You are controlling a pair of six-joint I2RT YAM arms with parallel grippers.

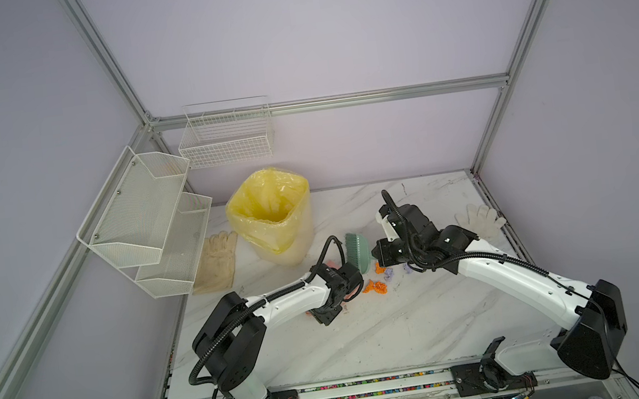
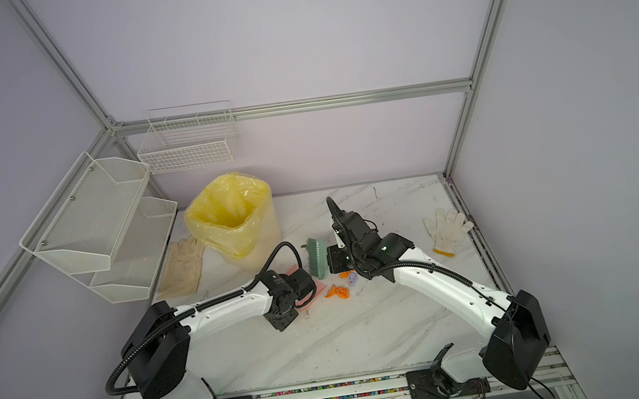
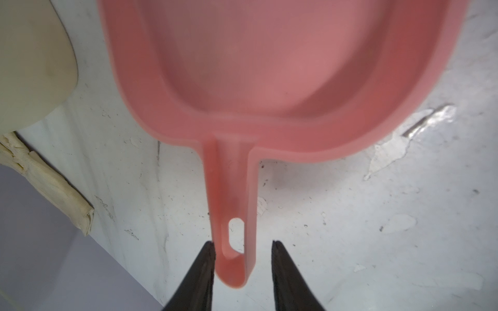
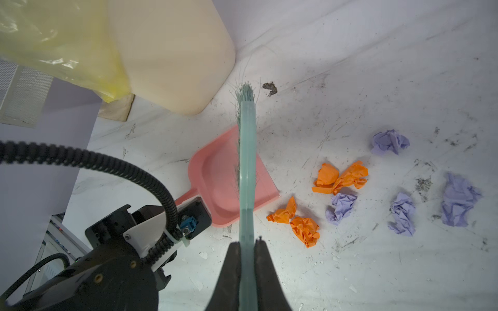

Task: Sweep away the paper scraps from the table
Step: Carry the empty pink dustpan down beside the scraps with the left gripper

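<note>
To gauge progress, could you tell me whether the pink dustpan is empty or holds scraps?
Empty. In the left wrist view the dustpan has a bare floor; in the right wrist view the paper scraps lie beside it on the table.

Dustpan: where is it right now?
The dustpan lies on the table near its middle, just in front of the bin and left of the scraps in both top views, beside the brush; the open left gripper straddles its handle.
</note>
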